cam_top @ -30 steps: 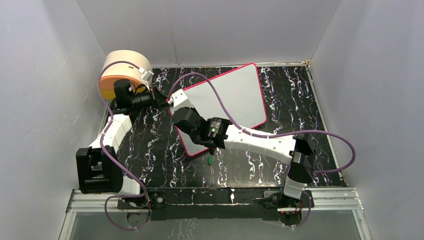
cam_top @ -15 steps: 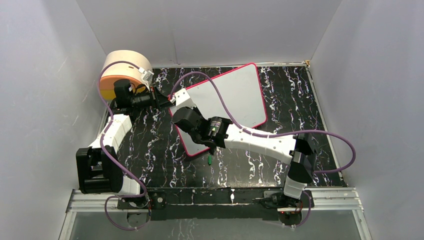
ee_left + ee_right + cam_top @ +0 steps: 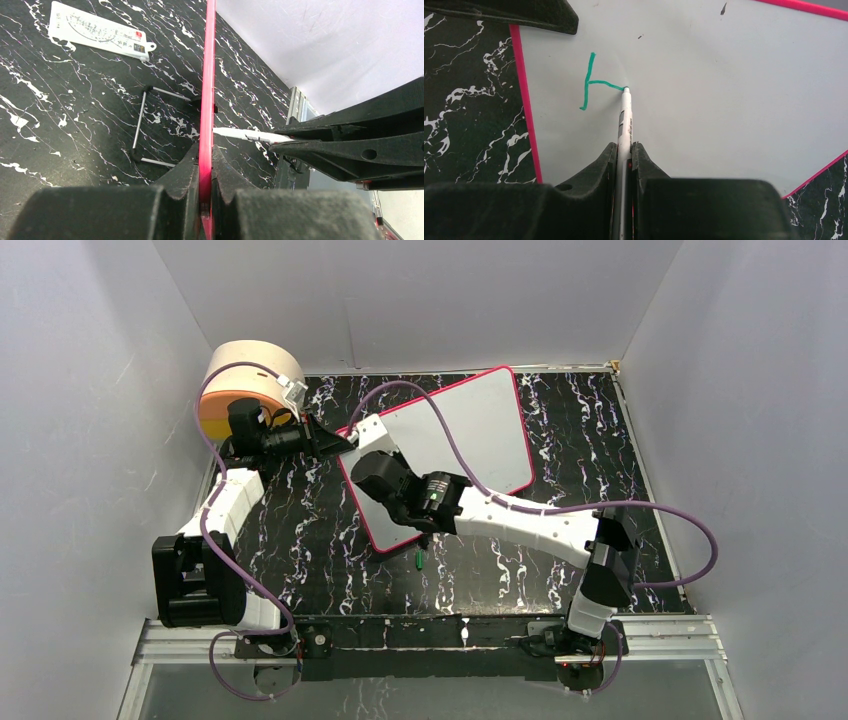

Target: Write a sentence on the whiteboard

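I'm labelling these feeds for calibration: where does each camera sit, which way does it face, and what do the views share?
Top external: above and behind the bases, facing down on the table; the left arm, the right arm and the whiteboard show.
Left wrist: low, sighting along the whiteboard's pink edge; the left gripper clamps it.
Right wrist: looks down the pen at teal strokes; the right gripper grips the pen.
Shared: both wrist views show the pen and the whiteboard.

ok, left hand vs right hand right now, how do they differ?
The left hand is shut on the whiteboard's pink rim; the right hand is shut on a white pen. The left hand sits at the board's edge; the right hand is over its face, pen tip at the end of a green stroke. Both are gripping something.
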`<action>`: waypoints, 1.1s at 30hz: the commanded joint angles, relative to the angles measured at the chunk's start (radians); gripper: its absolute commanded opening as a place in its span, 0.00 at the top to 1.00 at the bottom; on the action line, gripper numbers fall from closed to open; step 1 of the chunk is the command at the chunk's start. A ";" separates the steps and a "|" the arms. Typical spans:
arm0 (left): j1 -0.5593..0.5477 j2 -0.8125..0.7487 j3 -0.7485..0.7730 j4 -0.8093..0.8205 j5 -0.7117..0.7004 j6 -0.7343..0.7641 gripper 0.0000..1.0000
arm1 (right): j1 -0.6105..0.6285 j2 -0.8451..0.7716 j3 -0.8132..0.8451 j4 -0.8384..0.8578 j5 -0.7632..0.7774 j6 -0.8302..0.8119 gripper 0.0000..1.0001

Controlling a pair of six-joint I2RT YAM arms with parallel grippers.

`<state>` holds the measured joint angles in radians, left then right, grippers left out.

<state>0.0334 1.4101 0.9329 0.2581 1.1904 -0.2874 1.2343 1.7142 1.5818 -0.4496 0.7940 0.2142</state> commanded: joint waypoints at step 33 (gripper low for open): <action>-0.018 0.002 -0.005 -0.029 -0.032 0.074 1.00 | -0.036 -0.061 0.008 0.147 -0.008 -0.055 1.00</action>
<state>0.0322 1.4101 0.9329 0.2584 1.1904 -0.2871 1.2076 1.6882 1.5597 -0.3626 0.7635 0.1638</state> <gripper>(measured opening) 0.045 0.206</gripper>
